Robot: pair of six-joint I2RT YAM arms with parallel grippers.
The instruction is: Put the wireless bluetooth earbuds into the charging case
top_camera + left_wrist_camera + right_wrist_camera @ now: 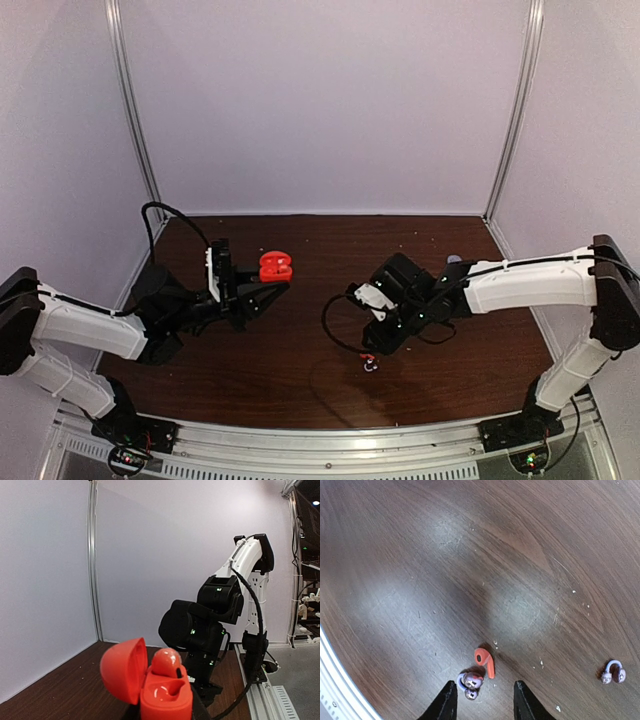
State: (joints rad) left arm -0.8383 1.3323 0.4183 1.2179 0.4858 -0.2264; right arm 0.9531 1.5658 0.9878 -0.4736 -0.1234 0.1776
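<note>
My left gripper (268, 284) is shut on a red charging case (275, 266) and holds it above the table at the left. In the left wrist view the case (165, 697) stands open with its lid (122, 670) swung left. One red earbud (165, 661) sits in its far socket and the near socket is bare. My right gripper (485, 702) is open just above the table. A red earbud (485, 662) and a silvery-grey earbud (470, 682) lie touching just ahead of its fingertips. In the top view they show as one small speck (368, 363).
Another silvery-grey earbud (612, 672) lies alone to the right in the right wrist view. A small grey round thing (455, 259) sits behind the right arm. A black cable (335, 335) loops above the table by the right gripper. Walls close three sides.
</note>
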